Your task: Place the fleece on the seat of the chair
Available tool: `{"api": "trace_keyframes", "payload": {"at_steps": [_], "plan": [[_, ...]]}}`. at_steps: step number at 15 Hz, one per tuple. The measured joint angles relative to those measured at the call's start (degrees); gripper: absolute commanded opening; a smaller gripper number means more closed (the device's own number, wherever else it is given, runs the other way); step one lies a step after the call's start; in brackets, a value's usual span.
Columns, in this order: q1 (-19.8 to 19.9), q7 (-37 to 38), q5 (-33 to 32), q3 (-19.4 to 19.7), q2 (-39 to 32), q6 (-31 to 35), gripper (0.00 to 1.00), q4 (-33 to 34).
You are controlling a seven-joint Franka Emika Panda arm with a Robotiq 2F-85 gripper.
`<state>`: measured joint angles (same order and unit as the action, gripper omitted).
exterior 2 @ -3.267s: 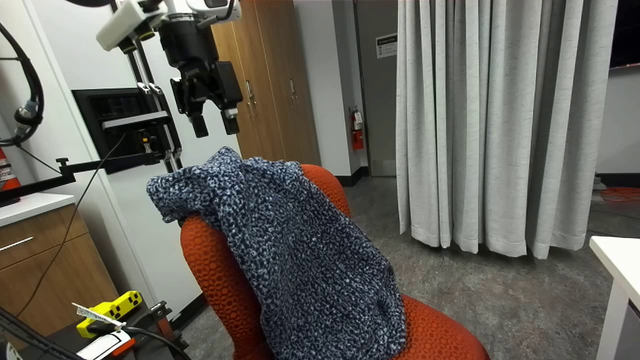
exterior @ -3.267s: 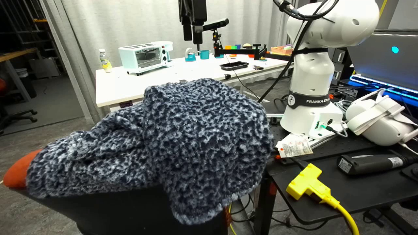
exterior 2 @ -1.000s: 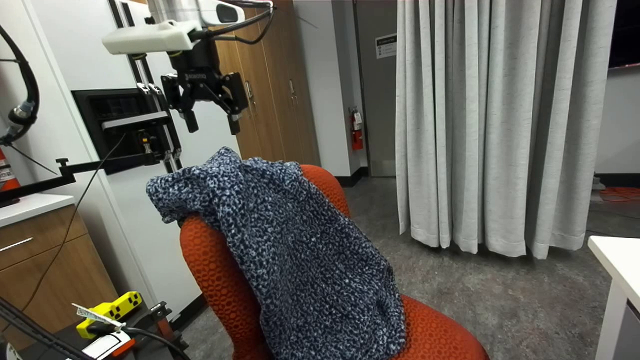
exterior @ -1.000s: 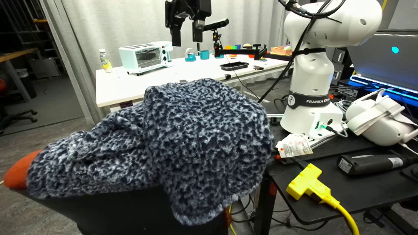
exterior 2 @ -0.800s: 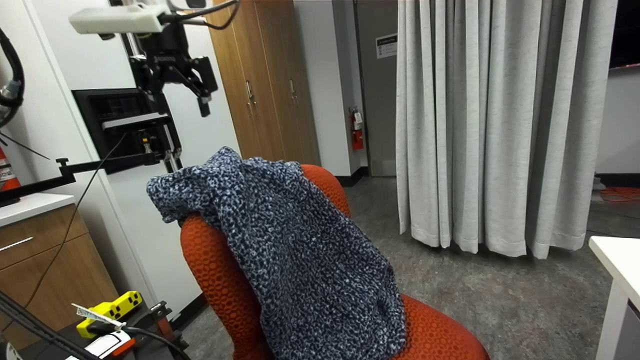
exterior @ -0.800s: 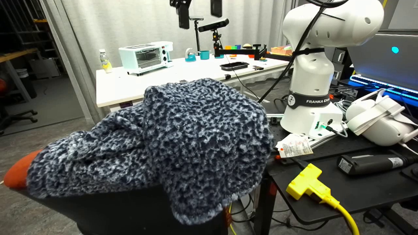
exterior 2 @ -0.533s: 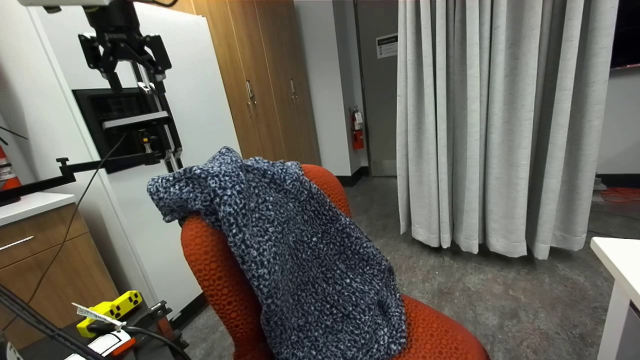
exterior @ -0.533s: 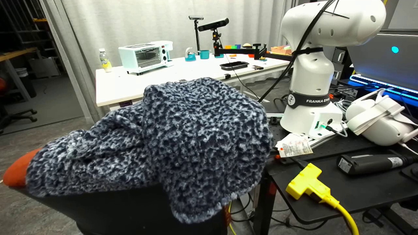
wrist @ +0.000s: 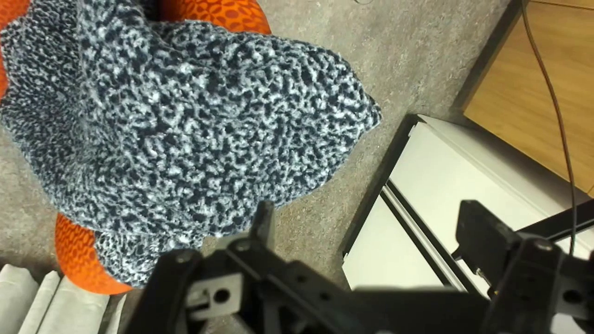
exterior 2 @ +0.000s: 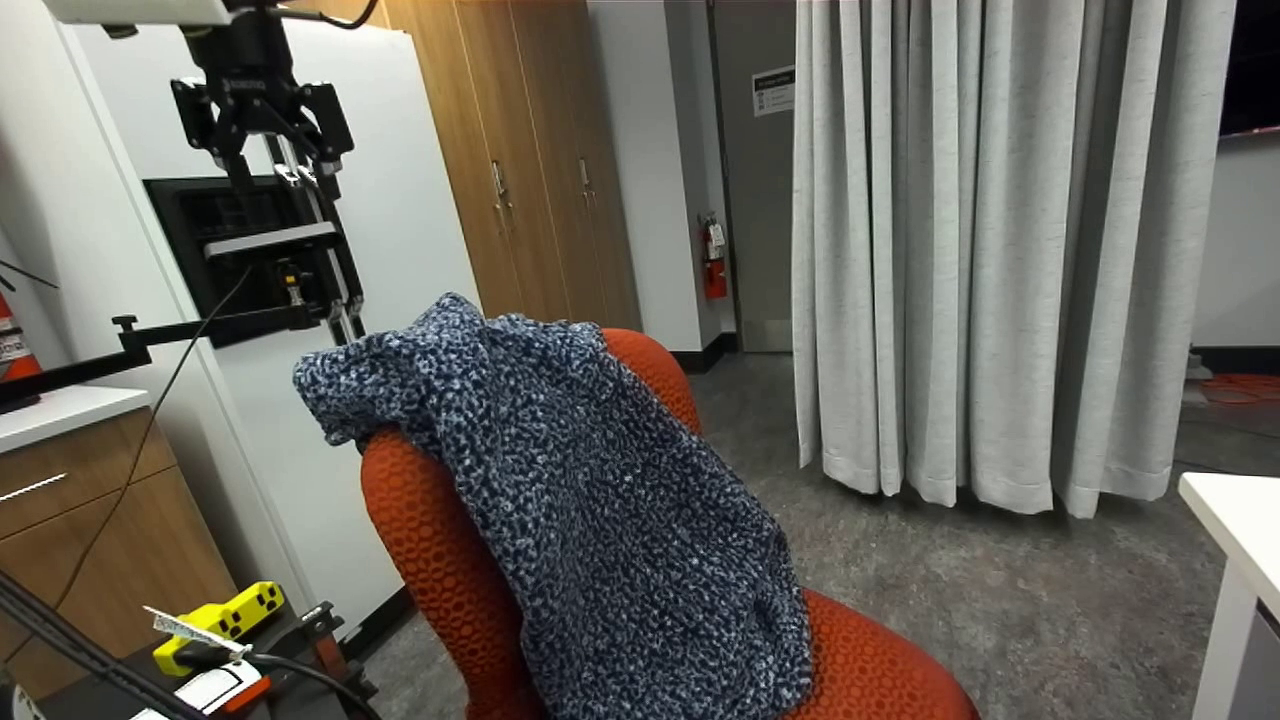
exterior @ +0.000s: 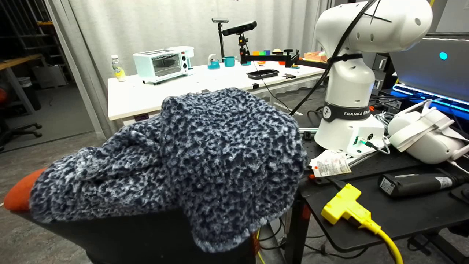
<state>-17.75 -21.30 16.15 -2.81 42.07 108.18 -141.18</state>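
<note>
Grey floor (exterior 2: 950, 590) underlies orange fabric chair (exterior 2: 870, 660); black gripper (exterior 2: 286, 183), splayed and empty, now hangs higher; speckled navy-white fluffy fleece (exterior 2: 620, 540) unmoved across backrest (exterior 2: 430, 530): seat placement apparently outstanding

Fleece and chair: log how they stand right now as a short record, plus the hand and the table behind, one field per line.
Fleece: draped over the backrest, lower end reaching the seat
Bare upholstery: orange shows on both sides of the fleece on the backrest, and on part of the seat
Hand: open, holding nothing, raised and apart from the fleece
White table: toaster oven and bottle stand on it
Job status: looks only partly done, since much of the fleece hangs on the backrest
</note>
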Motion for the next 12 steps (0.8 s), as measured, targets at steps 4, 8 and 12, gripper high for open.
{"api": "trace_keyframes", "payload": {"at_steps": [4,8,12], "plan": [[-0.03,0.09,0.02,-1.52,-0.96,2.23,1.00,-2.28],[-0.17,0.09,0.02,-2.82,-3.40,7.16,1.00,-6.61],[-1.27,-0.34,-0.08,-3.86,-6.16,10.22,1.00,-8.55]]}}
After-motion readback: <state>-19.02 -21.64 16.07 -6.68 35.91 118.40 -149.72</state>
